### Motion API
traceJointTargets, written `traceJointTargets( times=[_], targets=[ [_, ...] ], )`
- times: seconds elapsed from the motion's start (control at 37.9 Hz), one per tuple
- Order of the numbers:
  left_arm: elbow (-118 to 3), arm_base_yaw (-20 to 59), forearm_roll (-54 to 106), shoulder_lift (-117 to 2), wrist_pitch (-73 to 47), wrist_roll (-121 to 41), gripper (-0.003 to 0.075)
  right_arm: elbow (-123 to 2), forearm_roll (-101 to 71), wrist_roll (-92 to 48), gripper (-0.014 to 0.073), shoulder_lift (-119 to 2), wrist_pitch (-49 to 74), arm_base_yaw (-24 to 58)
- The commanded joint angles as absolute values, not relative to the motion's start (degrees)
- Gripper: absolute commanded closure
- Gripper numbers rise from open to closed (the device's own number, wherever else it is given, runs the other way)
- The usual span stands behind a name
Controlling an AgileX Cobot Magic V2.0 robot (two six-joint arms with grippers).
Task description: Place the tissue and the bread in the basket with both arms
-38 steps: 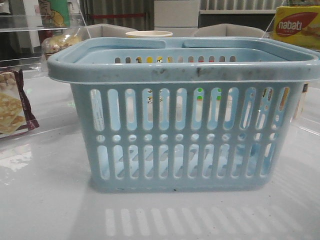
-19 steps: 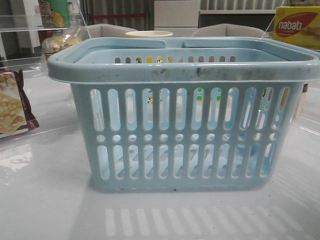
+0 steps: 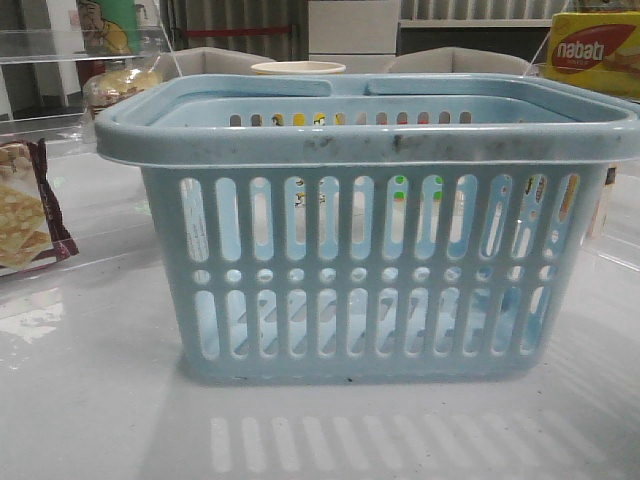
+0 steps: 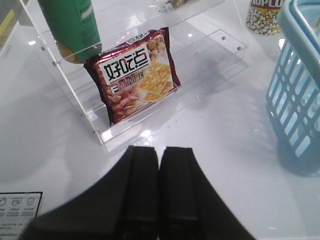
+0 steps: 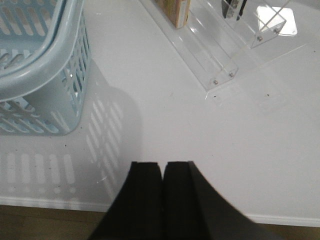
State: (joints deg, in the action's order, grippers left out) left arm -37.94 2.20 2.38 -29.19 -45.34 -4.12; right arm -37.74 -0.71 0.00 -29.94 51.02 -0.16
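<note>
The light-blue basket (image 3: pixel 370 270) stands in the middle of the table and fills the front view. It also shows in the left wrist view (image 4: pixel 300 80) and the right wrist view (image 5: pixel 40 55). The bread (image 3: pixel 120 85), tan rolls in a clear bag, lies far back left on a clear shelf. The tissue is not in view. My left gripper (image 4: pixel 160 150) is shut and empty, low over the table in front of a cracker packet. My right gripper (image 5: pixel 163 165) is shut and empty near the table's front edge, to the right of the basket. Neither gripper shows in the front view.
A maroon-edged cracker packet (image 4: pixel 137 75) stands in a clear acrylic shelf (image 4: pixel 115 132), under a green bottle (image 4: pixel 70 25). A popcorn cup (image 4: pixel 265 15) stands behind. A yellow nabati box (image 3: pixel 595 50) sits back right. Another acrylic shelf (image 5: pixel 210 55) lies right of the basket.
</note>
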Motion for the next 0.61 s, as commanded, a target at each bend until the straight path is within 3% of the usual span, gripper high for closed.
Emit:
traceJointTargets(
  times=[0.0, 0.08, 0.13, 0.26, 0.34, 0.58],
  targets=[
    [-39.4, 2.6, 2.9, -30.6, -41.1, -3.5, 0.0627, -39.8, -0.6, -0.3, 0.0559, -31.4, 47.5, -0.4],
    [-39.4, 2.6, 2.9, -30.8, -40.8, -3.5, 0.0587, -39.8, -0.6, -0.6, 0.0513, -31.9, 47.4, -0.4],
    [-39.4, 2.6, 2.7, -30.8, -40.4, -3.5, 0.0531, -39.8, -0.6, -0.7, 0.0435, -32.1, 47.4, -0.4],
    [-39.4, 2.6, 2.7, -30.8, -39.8, -3.6, 0.0292, -39.4, 0.0, -1.0, 0.0193, -32.1, 47.0, -0.4],
    [-39.4, 2.6, 2.7, -30.8, -39.6, -3.6, 0.0177, -37.9, 0.8, -1.0, 0.0102, -32.1, 45.7, -0.4],
    [-39.4, 2.6, 2.7, -30.8, -39.6, -3.6, 0.0172, -37.9, 4.1, 2.2, 0.0101, -35.4, 39.9, -0.5]
  ],
)
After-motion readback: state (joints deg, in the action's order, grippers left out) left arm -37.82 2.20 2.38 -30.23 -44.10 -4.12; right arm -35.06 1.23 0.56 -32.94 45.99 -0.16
